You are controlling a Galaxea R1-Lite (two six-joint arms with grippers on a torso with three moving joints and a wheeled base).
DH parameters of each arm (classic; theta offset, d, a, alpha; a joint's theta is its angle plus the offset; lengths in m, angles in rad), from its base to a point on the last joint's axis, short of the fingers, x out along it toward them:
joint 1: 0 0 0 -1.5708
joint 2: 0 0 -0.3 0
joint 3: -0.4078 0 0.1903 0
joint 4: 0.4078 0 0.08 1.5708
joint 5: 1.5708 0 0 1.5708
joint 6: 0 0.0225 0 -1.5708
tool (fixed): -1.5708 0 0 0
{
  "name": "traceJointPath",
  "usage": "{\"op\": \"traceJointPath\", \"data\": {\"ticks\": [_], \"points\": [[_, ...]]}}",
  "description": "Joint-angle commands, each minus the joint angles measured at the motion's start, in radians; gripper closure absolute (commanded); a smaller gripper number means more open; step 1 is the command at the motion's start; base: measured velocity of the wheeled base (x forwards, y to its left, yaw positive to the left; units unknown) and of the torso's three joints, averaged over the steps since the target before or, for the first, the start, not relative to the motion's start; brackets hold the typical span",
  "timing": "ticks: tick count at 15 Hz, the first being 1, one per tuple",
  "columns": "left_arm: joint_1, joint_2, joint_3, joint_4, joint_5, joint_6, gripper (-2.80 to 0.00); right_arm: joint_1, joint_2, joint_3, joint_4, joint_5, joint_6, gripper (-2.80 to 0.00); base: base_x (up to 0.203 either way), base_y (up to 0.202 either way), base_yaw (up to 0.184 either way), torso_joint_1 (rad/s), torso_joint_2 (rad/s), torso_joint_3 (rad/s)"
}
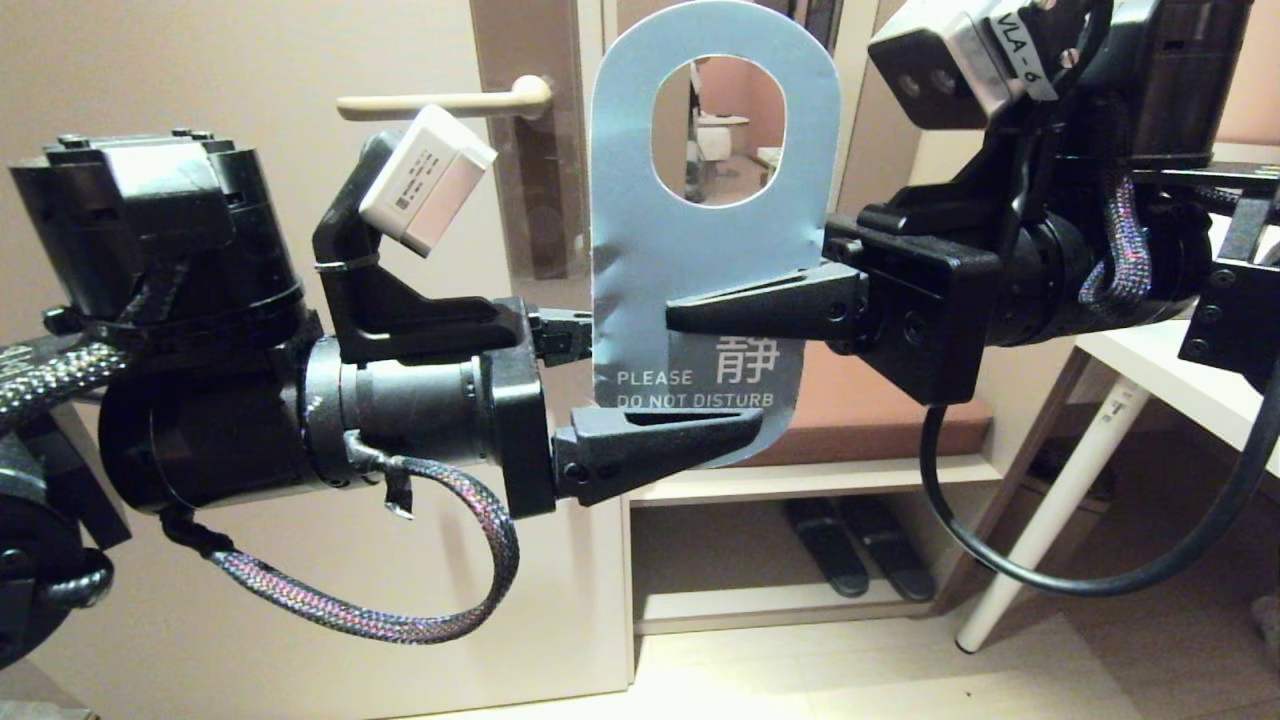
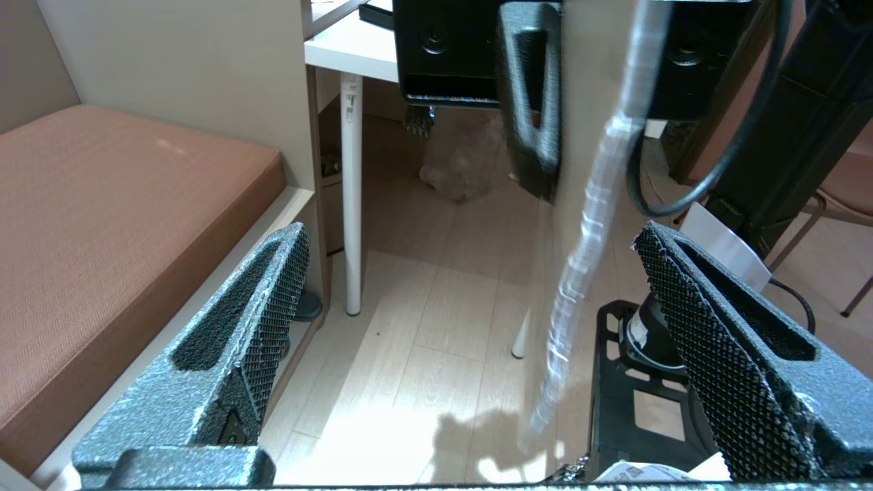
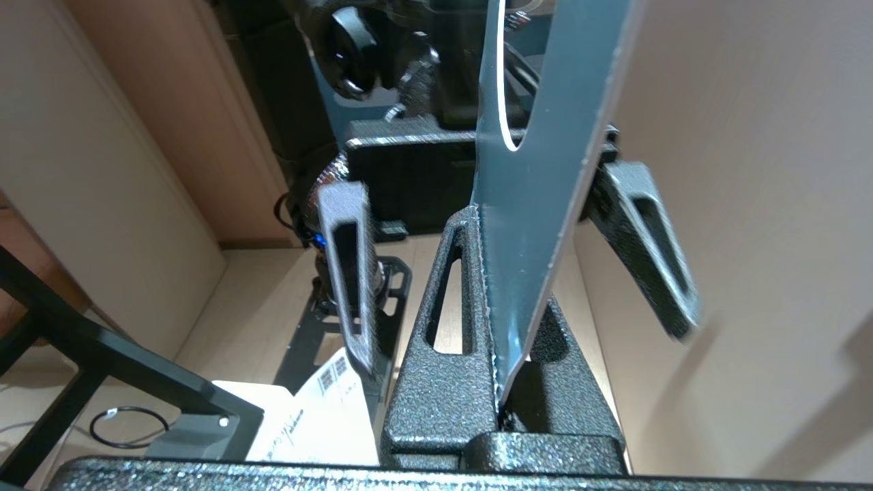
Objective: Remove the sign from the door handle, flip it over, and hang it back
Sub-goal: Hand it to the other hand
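1. Sign [image 1: 700,250]: one card door hanger, held upright in the air in front of the door, off the handle. Its blue face, printed "PLEASE DO NOT DISTURB", is turned toward the head camera, with the round hole at the top.
2. One door handle [image 1: 450,101], a cream lever, sticks out level from its tall brown backplate [image 1: 530,150], up and to the left of the sign; nothing hangs on it.
3. Two grippers are in view, one from each side.
4. The right gripper [image 1: 690,312] comes in level from the right, its fingers pressed together on the sign's right edge just below the hole; the right wrist view shows the card pinched between the two fingers [image 3: 436,354].
5. The left gripper [image 1: 690,400] reaches in from the left at the sign's lower end. Its jaws are spread wide, one finger in front of the card and one behind, and the left wrist view shows the card's edge running between the two fingers [image 2: 259,320] without touching either.
6. Behind the sign: one low shelf unit [image 1: 800,480] holding a pair of dark slippers [image 1: 855,545], one brown cushion [image 2: 102,239], and one white table leg [image 1: 1050,510].
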Motion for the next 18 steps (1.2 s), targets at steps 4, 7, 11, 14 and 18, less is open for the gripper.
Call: {"op": "traceJointPath", "data": {"ticks": [4,7,11,14,18], "points": [[0.0,0.004,-0.001,-0.012,-0.003,-0.019,-2.8,0.025,0.014,-0.009,-0.001,0.002,-0.001,0.0,0.0,0.0,0.0,0.0,0.0,0.0],[0.0,0.0,-0.001,-0.013,-0.003,-0.019,-2.8,0.029,0.013,-0.011,-0.001,0.0,-0.001,0.0,0.0,0.0,0.0,0.0,0.0,0.0],[-0.013,-0.002,0.002,-0.012,-0.003,-0.018,-2.8,0.032,0.014,-0.017,-0.001,-0.002,-0.001,0.0,0.0,0.0,0.0,0.0,0.0,0.0],[-0.037,0.0,0.002,-0.012,-0.002,-0.016,-2.8,0.036,0.014,-0.02,-0.001,-0.003,-0.001,0.0,0.0,0.0,0.0,0.0,0.0,0.0],[-0.042,0.003,0.002,-0.013,0.0,-0.012,-2.8,0.041,0.012,-0.02,-0.001,-0.003,-0.001,0.0,0.0,0.0,0.0,0.0,0.0,0.0]]}}
